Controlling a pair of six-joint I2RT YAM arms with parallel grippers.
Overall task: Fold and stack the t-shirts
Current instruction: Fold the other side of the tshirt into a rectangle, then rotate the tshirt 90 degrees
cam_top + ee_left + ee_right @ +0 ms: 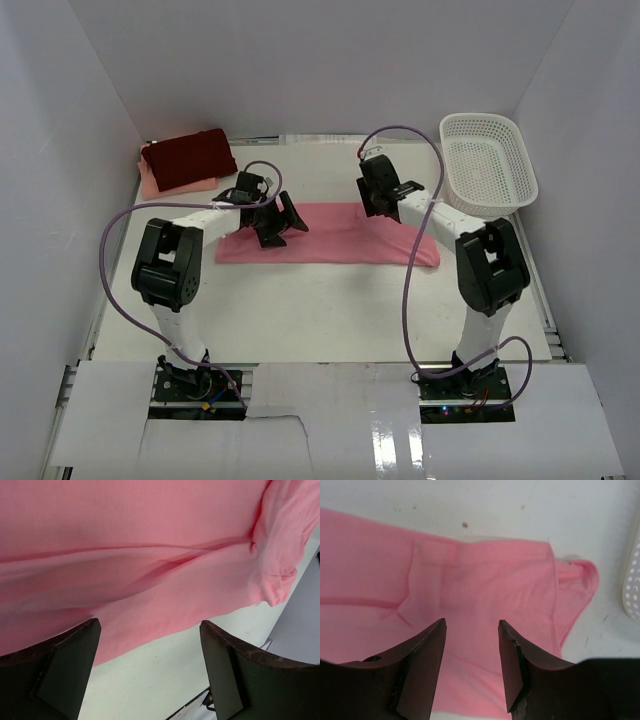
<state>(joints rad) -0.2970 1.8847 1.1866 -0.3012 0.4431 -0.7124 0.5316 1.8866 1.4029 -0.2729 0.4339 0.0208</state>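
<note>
- White walls close in a pale bench [320,310], with a white mesh basket [482,118] at its far right.
- Salmon-pink t-shirt [340,245] lies flat mid-bench as a band, its long axis running left to right.
- Maroon t-shirt [188,155] sits folded on the pale peach t-shirt [160,186] in the far left corner.
- Left arm [200,218] is nearer the band's left end; its jaws are spread wide and empty, with the near hem between them.
- Right arm [435,212] hangs over the right part; its jaws are partly open and hold nothing.
- The next fold likely needs both ends gripped.
</note>
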